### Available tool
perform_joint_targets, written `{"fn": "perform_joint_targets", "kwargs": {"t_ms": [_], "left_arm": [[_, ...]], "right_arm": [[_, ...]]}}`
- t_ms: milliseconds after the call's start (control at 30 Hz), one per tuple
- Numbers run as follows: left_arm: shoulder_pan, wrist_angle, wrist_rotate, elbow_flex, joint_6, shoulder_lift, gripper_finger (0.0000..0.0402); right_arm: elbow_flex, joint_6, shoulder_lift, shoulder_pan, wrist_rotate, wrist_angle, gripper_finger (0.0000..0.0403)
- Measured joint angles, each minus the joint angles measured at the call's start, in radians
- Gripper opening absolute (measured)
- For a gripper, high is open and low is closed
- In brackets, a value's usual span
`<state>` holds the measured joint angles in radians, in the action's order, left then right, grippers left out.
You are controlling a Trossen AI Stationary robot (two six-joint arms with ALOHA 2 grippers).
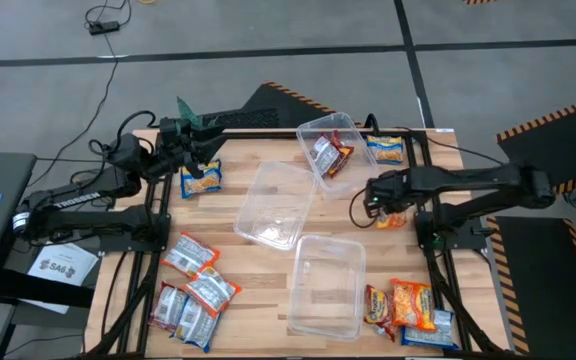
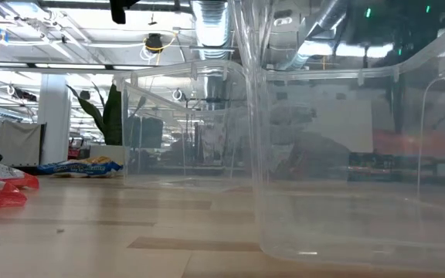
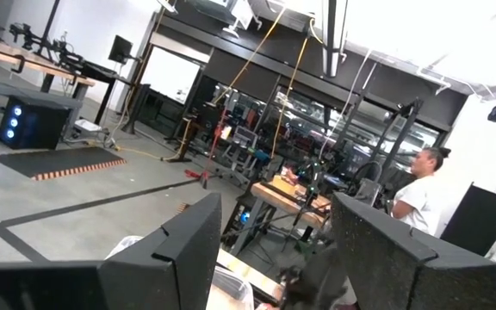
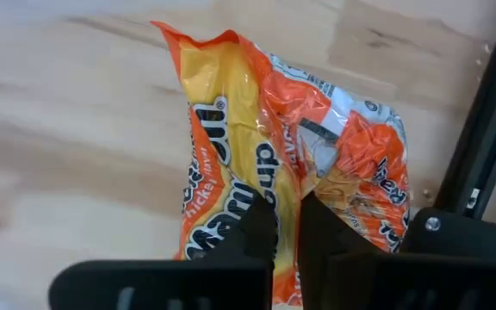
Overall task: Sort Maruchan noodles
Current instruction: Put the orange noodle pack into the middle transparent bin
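Note:
In the high view my right gripper (image 1: pixel 380 203) reaches in from the table's right side over an orange noodle packet (image 1: pixel 393 218) near the right edge, shut on it. The right wrist view shows that crumpled orange packet (image 4: pixel 257 146) held above the wood. My left gripper (image 1: pixel 206 150) hovers open near the far left corner, just beyond a blue-and-yellow packet (image 1: pixel 200 178) lying flat. Its wrist view looks out into the room between its spread fingers (image 3: pixel 188 250). Red packets (image 1: pixel 330 155) lie inside the far clear tub (image 1: pixel 343 128). My right gripper (image 4: pixel 287 226) pinches the orange packet between its two fingers at a raised crease (image 4: pixel 284 185) near the wrapper's middle, coming from above and slanting down. The fingers lie along the crease. The whole packet is clear of the wood.
Two more clear tubs stand mid-table (image 1: pixel 276 205) and near the front (image 1: pixel 328 285). Several red-and-silver packets (image 1: pixel 193 290) lie at the near left, and orange and blue ones (image 1: pixel 408 305) at the near right. Another blue-and-yellow packet (image 1: pixel 386 150) lies far right. A person (image 3: pixel 416 198) stands beyond the table.

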<state>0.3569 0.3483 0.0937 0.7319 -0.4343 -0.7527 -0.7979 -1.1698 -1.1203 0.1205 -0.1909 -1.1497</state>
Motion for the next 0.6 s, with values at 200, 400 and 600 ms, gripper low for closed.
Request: {"fn": "perform_joint_targets", "kwargs": {"t_ms": [200,400,600], "left_arm": [[0.0,0.0,0.0,0.0,0.0,0.0,0.0203],[0.0,0.0,0.0,0.0,0.0,0.0,0.0203],[0.0,0.001,0.0,0.0,0.0,0.0,0.0203]], "right_arm": [[-0.161,0.115,0.097,-0.081,0.004,0.109,0.003],[-0.239,0.308,0.099,-0.15,0.01,0.548,0.0029],[-0.239,0.496,-0.063,-0.158,0.062,0.993,0.0029]]}}
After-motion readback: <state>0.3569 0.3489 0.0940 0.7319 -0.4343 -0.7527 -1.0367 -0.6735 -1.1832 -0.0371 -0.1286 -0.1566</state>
